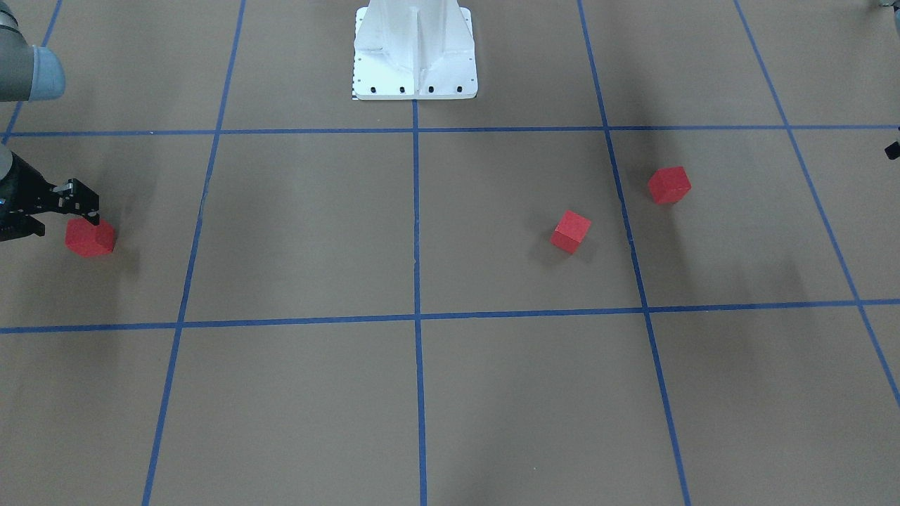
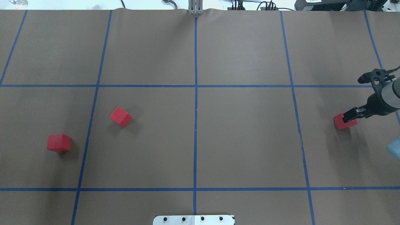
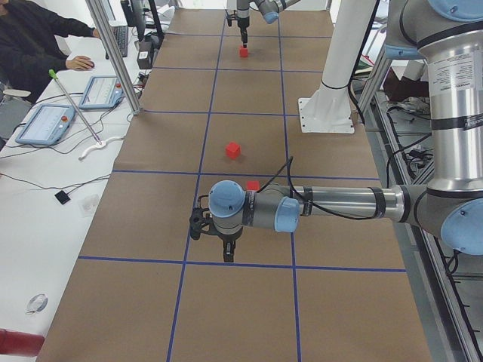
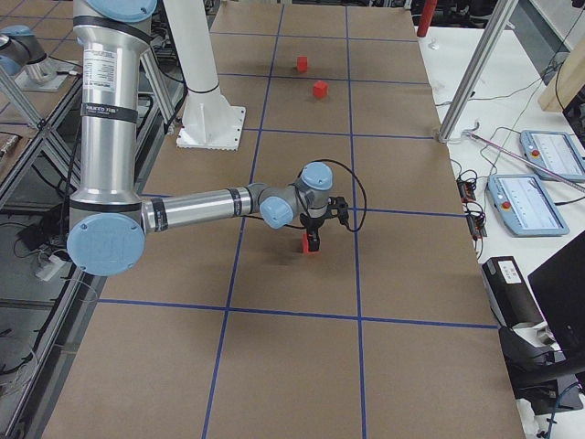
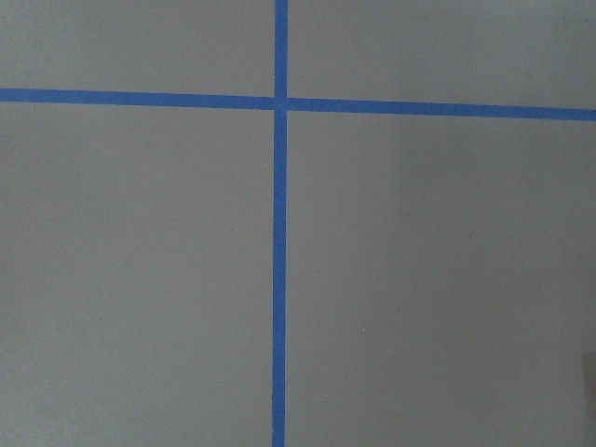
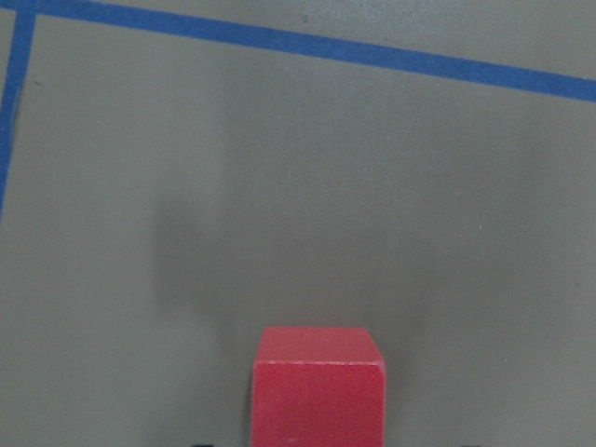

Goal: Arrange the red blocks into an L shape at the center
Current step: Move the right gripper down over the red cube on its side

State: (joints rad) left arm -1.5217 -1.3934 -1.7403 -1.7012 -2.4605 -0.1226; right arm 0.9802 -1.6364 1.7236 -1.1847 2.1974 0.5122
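Three red blocks lie on the brown gridded floor. One block (image 2: 120, 117) and another (image 2: 58, 142) sit on my left side, apart from each other. The third block (image 2: 341, 122) lies far to my right. My right gripper (image 2: 348, 118) hangs low over it, open, with its fingers on either side of it. The right wrist view shows this block (image 6: 318, 391) at the bottom middle, untouched. The center (image 2: 218, 134) holds no block. My left gripper (image 3: 215, 247) hovers over bare floor. It shows only in the exterior left view, so I cannot tell its state.
The white robot base (image 1: 415, 49) stands at the table's near middle edge. A person sits at a side bench with tablets (image 3: 45, 121) beyond the far edge. An aluminium post (image 3: 113, 56) stands beside that edge.
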